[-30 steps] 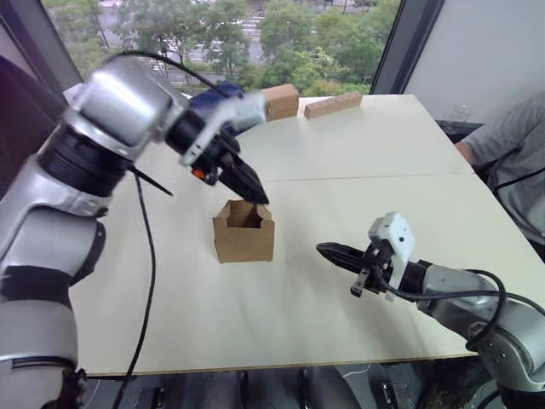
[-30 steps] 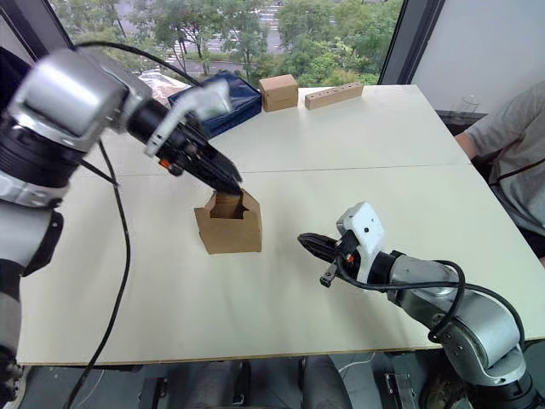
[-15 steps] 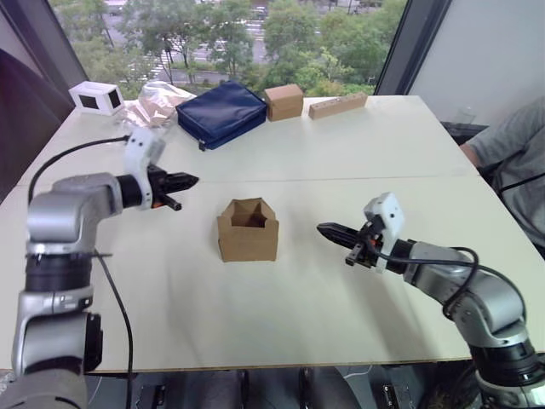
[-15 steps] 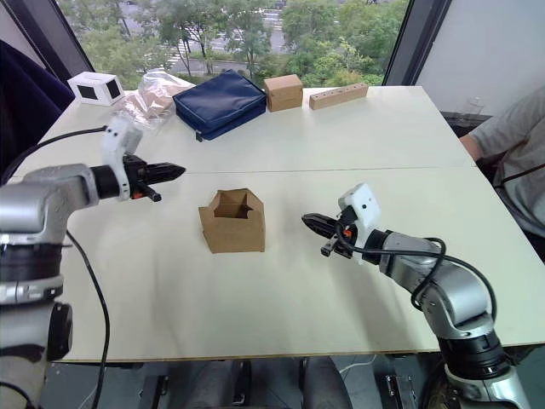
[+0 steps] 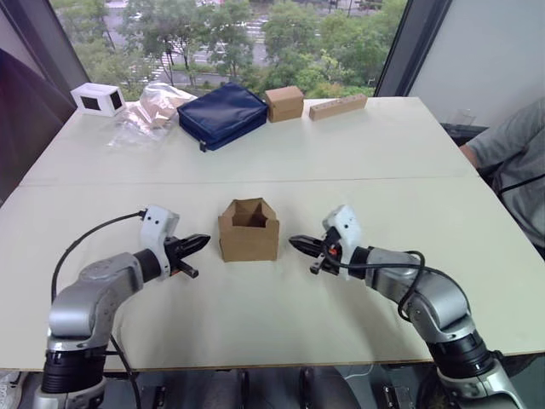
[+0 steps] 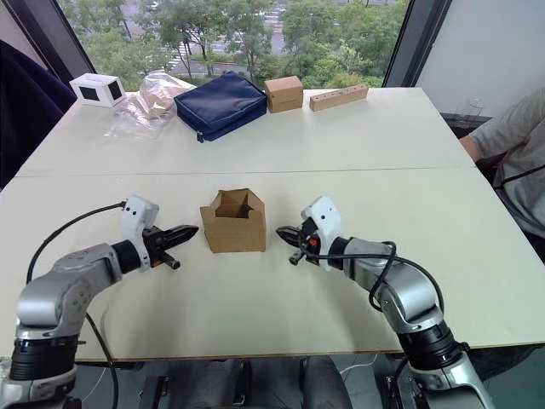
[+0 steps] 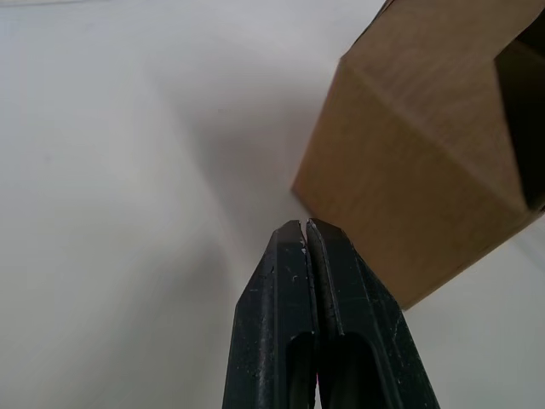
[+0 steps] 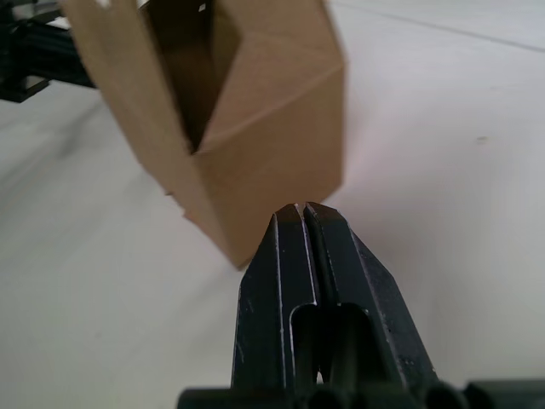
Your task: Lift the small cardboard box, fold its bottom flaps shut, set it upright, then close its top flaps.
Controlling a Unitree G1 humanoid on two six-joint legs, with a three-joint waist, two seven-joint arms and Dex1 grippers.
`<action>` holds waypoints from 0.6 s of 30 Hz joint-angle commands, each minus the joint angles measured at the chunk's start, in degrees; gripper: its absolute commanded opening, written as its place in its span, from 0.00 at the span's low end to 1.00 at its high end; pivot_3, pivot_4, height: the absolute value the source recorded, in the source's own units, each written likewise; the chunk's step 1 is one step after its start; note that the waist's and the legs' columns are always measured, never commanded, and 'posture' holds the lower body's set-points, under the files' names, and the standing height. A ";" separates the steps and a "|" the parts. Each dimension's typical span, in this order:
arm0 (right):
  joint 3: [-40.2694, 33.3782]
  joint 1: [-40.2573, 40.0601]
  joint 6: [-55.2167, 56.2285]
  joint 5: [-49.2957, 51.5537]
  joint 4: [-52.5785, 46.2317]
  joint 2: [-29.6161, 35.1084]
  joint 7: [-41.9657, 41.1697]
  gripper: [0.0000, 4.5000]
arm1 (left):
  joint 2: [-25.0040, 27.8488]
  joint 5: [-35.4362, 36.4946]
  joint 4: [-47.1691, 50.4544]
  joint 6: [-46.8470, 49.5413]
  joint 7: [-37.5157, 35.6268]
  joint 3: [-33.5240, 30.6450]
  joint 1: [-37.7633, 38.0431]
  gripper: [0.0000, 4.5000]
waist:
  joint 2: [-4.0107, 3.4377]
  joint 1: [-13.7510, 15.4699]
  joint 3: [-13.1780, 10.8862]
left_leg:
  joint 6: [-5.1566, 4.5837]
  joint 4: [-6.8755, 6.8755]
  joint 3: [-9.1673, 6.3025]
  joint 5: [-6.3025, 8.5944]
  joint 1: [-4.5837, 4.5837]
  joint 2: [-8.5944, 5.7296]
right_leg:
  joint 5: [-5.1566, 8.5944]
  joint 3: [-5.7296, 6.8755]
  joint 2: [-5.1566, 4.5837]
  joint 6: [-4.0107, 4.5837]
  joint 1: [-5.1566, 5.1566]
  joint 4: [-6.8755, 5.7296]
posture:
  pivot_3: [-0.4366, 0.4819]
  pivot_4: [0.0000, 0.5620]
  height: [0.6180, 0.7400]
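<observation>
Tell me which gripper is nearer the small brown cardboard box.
Left, narrowly. The left gripper sits just off the small brown cardboard box's left side; the right gripper sits slightly farther off its right side. Neither touches.

Office-like room: pale tables [image 5: 358,145] by a large window [image 5: 230,34].

small cardboard box [image 5: 249,230]: matt brown cardboard (corrugated) | table [image 5: 358,153]: smooth pale matt top | pouch [image 5: 223,113]: navy cloth

Upright open-topped small cardboard box [image 5: 249,231]
</observation>
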State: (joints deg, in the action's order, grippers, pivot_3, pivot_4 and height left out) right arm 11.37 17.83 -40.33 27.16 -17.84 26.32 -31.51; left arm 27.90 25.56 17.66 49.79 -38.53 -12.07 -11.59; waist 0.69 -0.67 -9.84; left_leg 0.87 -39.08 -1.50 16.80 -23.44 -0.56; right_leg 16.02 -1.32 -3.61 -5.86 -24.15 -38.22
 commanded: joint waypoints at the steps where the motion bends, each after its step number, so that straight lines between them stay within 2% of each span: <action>1: 1.63 1.44 1.40 -3.07 0.95 -1.42 0.64 0.00 | 1.65 -0.73 0.00 -3.84 -1.27 2.32 0.46 0.01 | 0.00 -0.02 0.00 | 0.00 0.00 0.00 0.00 0.00 0.00 | 0.00 0.00 0.00 0.00 0.00 0.00 | 0.48 0.27 1.00; 9: 3.34 3.12 4.19 -8.84 6.07 -4.15 1.53 0.00 | 3.31 -1.53 -2.66 -7.16 -3.39 7.38 0.08 0.01 | 0.00 0.00 0.00 | 0.01 0.02 0.02 0.00 0.02 -0.01 | 0.00 0.00 0.02 0.00 0.00 0.01 | 0.48 0.27 1.00; 18: 1.81 -0.38 1.61 -7.32 1.56 -4.70 0.27 0.00 | 2.89 -0.34 -1.17 -7.12 -4.14 10.98 0.92 0.01 | 0.00 -0.02 0.00 | 0.00 0.03 0.01 0.00 0.02 -0.01 | 0.00 0.00 0.02 0.00 0.00 0.01 | 0.48 0.27 1.00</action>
State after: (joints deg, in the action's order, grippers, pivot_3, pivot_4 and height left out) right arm 13.77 17.66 -38.61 18.80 -13.18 22.00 -30.77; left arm 30.90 24.30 14.14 43.35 -41.70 -2.51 -11.10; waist 0.69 -0.69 -9.84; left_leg 0.87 -39.05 -1.49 16.80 -23.42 -0.57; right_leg 16.02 -1.32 -3.59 -5.86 -24.15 -38.21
